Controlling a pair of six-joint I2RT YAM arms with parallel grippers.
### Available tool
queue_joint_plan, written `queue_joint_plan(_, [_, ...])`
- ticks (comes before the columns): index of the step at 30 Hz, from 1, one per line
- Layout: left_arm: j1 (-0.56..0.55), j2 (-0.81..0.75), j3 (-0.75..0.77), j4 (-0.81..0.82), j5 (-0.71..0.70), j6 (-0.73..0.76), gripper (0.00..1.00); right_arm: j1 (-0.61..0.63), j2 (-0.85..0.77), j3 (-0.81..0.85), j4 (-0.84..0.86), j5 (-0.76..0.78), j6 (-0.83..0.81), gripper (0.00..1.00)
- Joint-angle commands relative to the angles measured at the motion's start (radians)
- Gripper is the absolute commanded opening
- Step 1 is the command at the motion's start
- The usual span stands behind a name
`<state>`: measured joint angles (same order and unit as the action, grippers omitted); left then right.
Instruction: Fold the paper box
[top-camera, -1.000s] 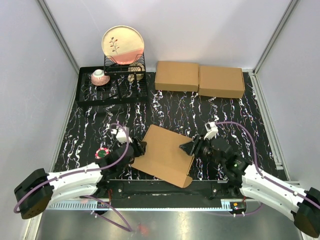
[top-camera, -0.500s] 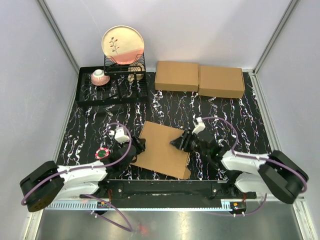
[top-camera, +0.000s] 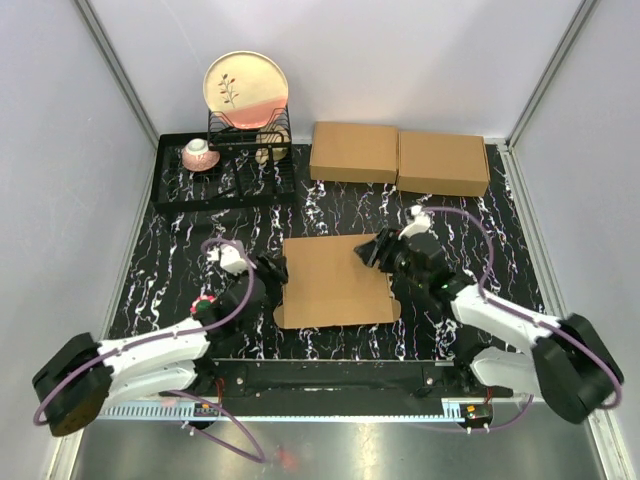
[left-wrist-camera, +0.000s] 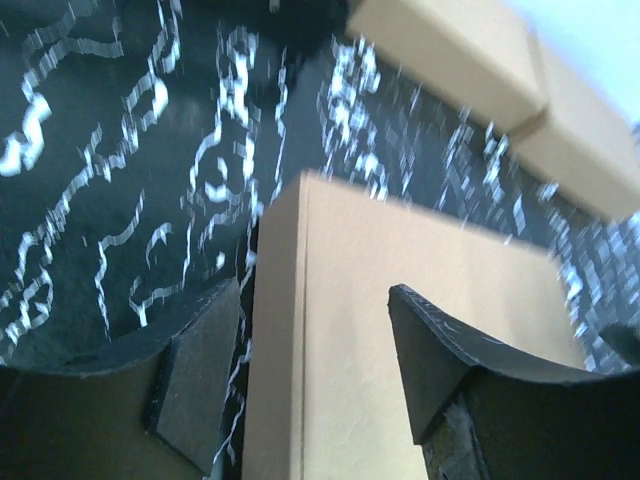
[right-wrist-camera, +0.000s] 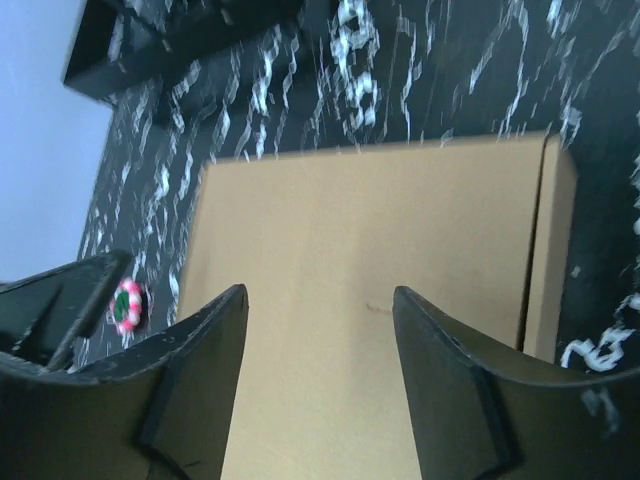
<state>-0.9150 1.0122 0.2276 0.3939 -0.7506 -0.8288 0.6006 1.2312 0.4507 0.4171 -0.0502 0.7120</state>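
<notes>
The paper box (top-camera: 335, 281) is a shallow brown cardboard box lying flat and closed on the black marbled table, its sides square to the table's edges. My left gripper (top-camera: 276, 270) stands open at the box's left edge. In the left wrist view this gripper (left-wrist-camera: 315, 290) straddles the box's (left-wrist-camera: 345, 390) side wall, one finger (left-wrist-camera: 195, 385) outside it and the other over the lid. My right gripper (top-camera: 371, 250) hangs open at the far right corner. Seen from the right wrist, that gripper (right-wrist-camera: 320, 292) is above the lid (right-wrist-camera: 370, 210) with nothing between its fingers.
Two flat brown cardboard boxes (top-camera: 354, 152) (top-camera: 443, 163) lie side by side at the back. A black dish rack tray (top-camera: 222, 185) at the back left holds an upright plate (top-camera: 246, 88) and a cup (top-camera: 199, 154). A small red-and-white disc (top-camera: 204, 303) lies beside the left arm.
The box has turned from a skewed pose to square with the table and shifted away from the arms. Both grippers moved with it, and their jaws have widened.
</notes>
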Motion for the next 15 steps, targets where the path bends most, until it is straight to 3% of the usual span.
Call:
queue_joint_plan(1, [0.034, -0.184, 0.088, -0.087, -0.138, 0.050, 0.66, -0.009, -0.176, 0.123, -0.251, 0.206, -0.158, 0.69])
queue_joint_plan(6, [0.064, -0.166, 0.121, -0.171, -0.092, 0.048, 0.71, -0.018, -0.179, 0.120, -0.394, 0.349, -0.201, 0.74])
queue_joint_plan(15, [0.079, 0.017, 0.090, -0.144, -0.050, -0.089, 0.74, -0.018, -0.087, -0.003, -0.250, 0.276, -0.166, 0.79])
